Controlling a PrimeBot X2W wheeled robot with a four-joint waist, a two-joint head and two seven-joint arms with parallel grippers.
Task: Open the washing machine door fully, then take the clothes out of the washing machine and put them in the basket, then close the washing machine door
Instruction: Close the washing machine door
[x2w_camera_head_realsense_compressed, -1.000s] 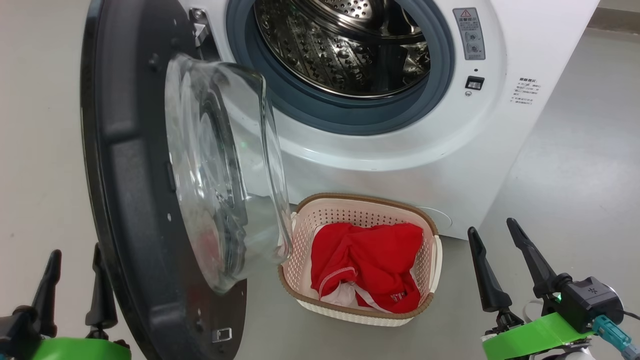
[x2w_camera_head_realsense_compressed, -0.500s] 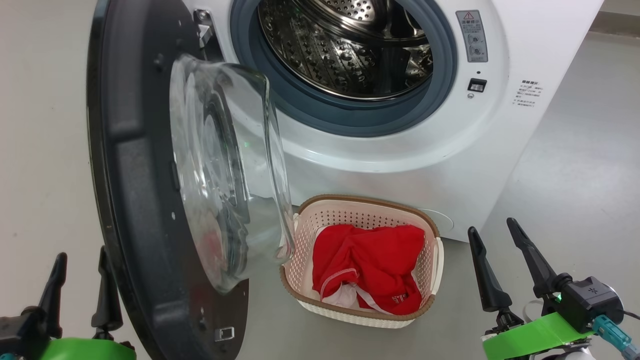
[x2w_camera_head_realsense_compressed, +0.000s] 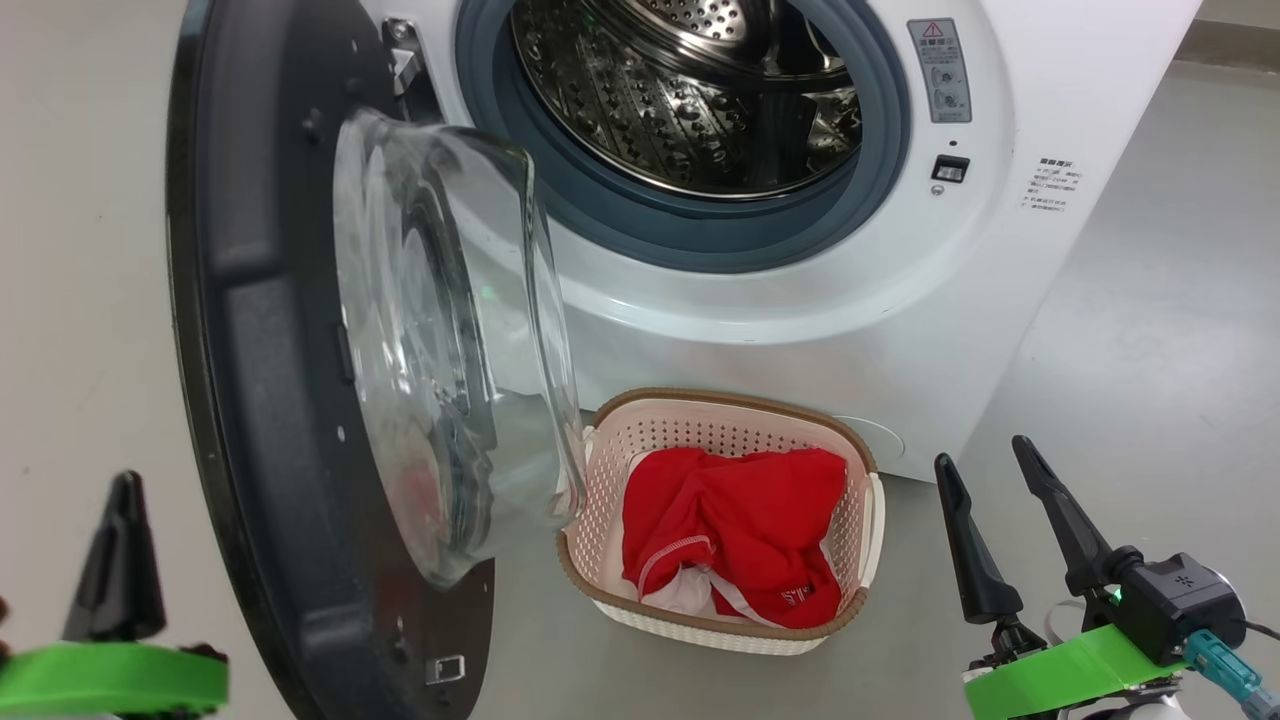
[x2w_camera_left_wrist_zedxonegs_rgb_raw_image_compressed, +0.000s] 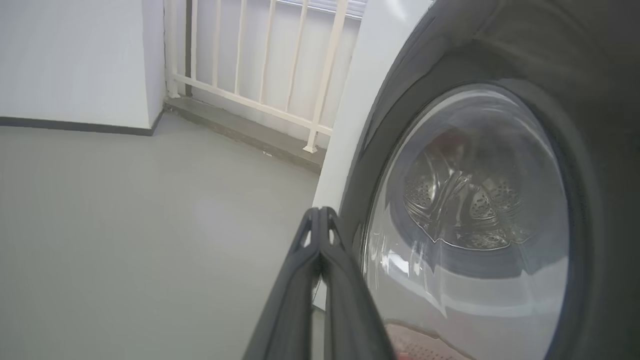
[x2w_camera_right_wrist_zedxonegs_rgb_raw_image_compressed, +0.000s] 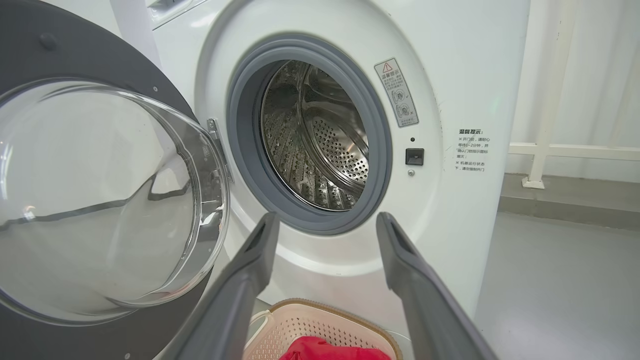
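Snapped the left pincer (x2w_camera_left_wrist_zedxonegs_rgb_raw_image_compressed: 320, 220) from open to tightly shut on nothing, just beside the door (x2w_camera_head_realsense_compressed: 260, 400) — kept the right pincer (x2w_camera_head_realsense_compressed: 980, 452) wide open and empty, clothes (x2w_camera_head_realsense_compressed: 735, 520) in the basket (x2w_camera_head_realsense_compressed: 730, 396) to its left — likely readying to push the door closed.

Left gripper (x2w_camera_head_realsense_compressed: 127, 490) and right gripper (x2w_camera_head_realsense_compressed: 980, 452): two long, tapered dark-grey fingers (x2w_camera_right_wrist_zedxonegs_rgb_raw_image_compressed: 400, 250) each, slotted near the tip. Bright green band (x2w_camera_head_realsense_compressed: 1070, 672) around each wrist. Right wrist: black housing (x2w_camera_head_realsense_compressed: 1185, 595) with small white mark, green indicator light (x2w_camera_head_realsense_compressed: 1115, 596), teal connector (x2w_camera_head_realsense_compressed: 1225, 665), thin black cable (x2w_camera_head_realsense_compressed: 1264, 630).
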